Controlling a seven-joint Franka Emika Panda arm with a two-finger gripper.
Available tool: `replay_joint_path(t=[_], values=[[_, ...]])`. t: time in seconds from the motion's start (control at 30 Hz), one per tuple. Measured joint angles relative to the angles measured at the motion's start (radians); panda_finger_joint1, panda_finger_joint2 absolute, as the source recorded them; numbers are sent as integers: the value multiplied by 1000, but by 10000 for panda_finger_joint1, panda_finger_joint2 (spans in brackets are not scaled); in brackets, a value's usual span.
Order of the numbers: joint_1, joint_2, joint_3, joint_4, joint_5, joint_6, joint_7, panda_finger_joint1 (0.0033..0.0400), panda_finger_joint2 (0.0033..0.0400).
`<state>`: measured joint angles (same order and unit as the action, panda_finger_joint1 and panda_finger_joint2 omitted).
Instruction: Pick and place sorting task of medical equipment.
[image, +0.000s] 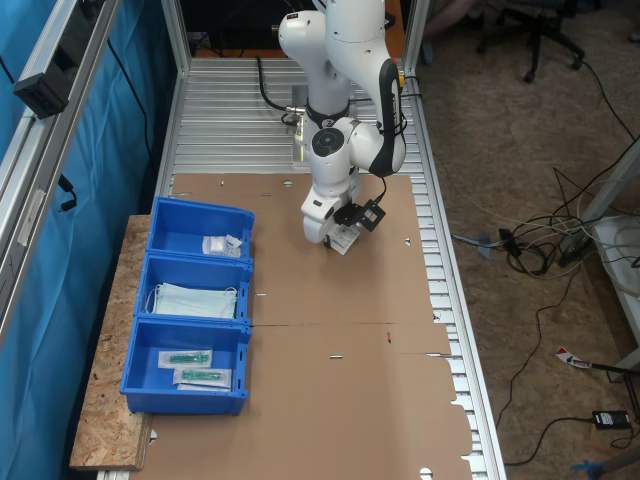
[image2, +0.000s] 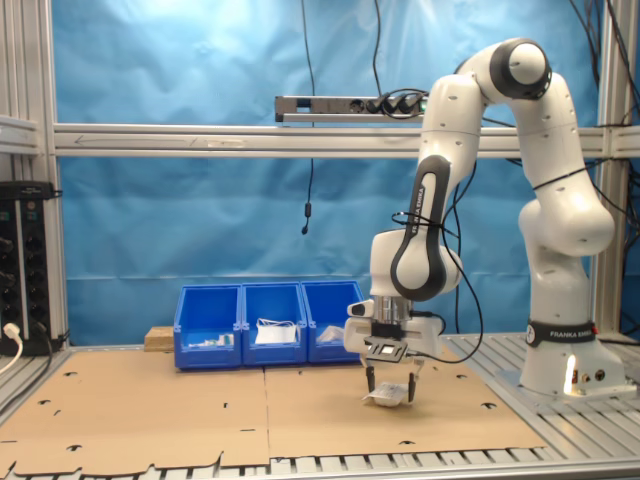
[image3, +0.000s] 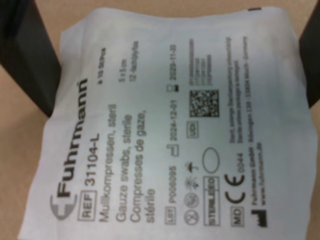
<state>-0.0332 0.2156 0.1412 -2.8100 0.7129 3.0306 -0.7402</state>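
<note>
Straddling the sachet (image3: 170, 130), the pincer (image2: 389, 388) stands low over the cardboard sheet (image2: 240, 410) with its jaws apart, one dark finger (image3: 27, 60) at each edge of the white square. In the wrist view the sachet lies flat between them, printed face up, slightly crinkled. Whether the pads already touch its edges I cannot tell, and no squeeze shows in the packet. In the second exterior view the sachet (image2: 386, 398) rests on the cardboard directly beneath the fingertips, so it is probably not lifted yet.

The fingers point straight down because a flat packet offers only its rim to pinch from above.

Well apart from the pincer, at the sheet's far edge, stand three blue bins (image: 190, 318). One holds similar white sachets (image: 221, 244), one pale blue masks (image: 195, 300), one long clear packs (image: 200, 368), so the bin with the sachets looks like the proper destination.
</note>
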Motion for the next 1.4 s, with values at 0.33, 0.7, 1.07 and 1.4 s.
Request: replay_joint_path(t=[0.33, 0.7, 1.07, 1.4], values=[[0, 0, 0, 5, 0, 0, 0, 400, 400], [0, 0, 0, 6, 0, 0, 0, 400, 400], [0, 0, 0, 6, 0, 0, 0, 274, 274], [0, 0, 0, 6, 0, 0, 0, 191, 191]])
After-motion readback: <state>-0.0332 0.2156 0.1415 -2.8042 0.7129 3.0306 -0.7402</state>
